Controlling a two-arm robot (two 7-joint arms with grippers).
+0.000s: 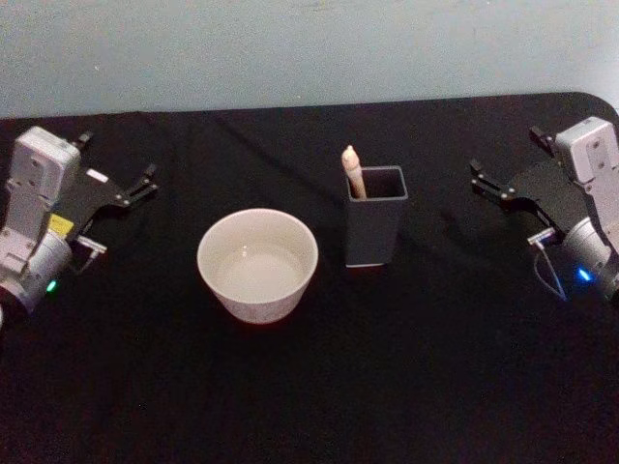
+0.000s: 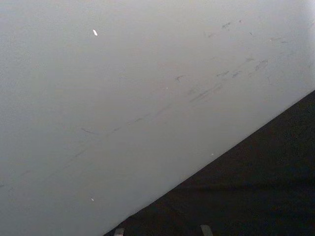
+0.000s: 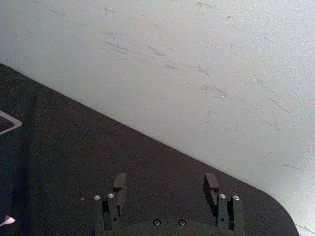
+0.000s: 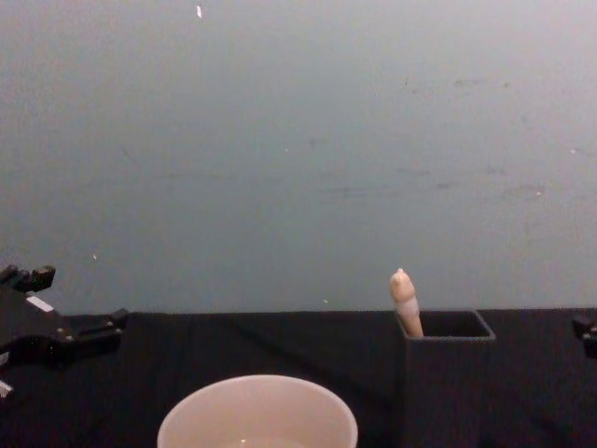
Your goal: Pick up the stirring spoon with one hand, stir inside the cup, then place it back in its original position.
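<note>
The stirring spoon stands in the dark grey square holder, its pale peach handle tip leaning on the holder's left corner; its bowl is hidden inside. In the chest view the spoon pokes above the holder. The cream-white cup sits left of the holder, its rim low in the chest view. My left gripper rests open at the far left, well clear of the cup. My right gripper rests open at the far right, apart from the holder, with nothing between its fingers.
A black table carries everything, and a pale grey wall rises behind its far edge. Wide bare tabletop lies between each gripper and the two objects and along the front.
</note>
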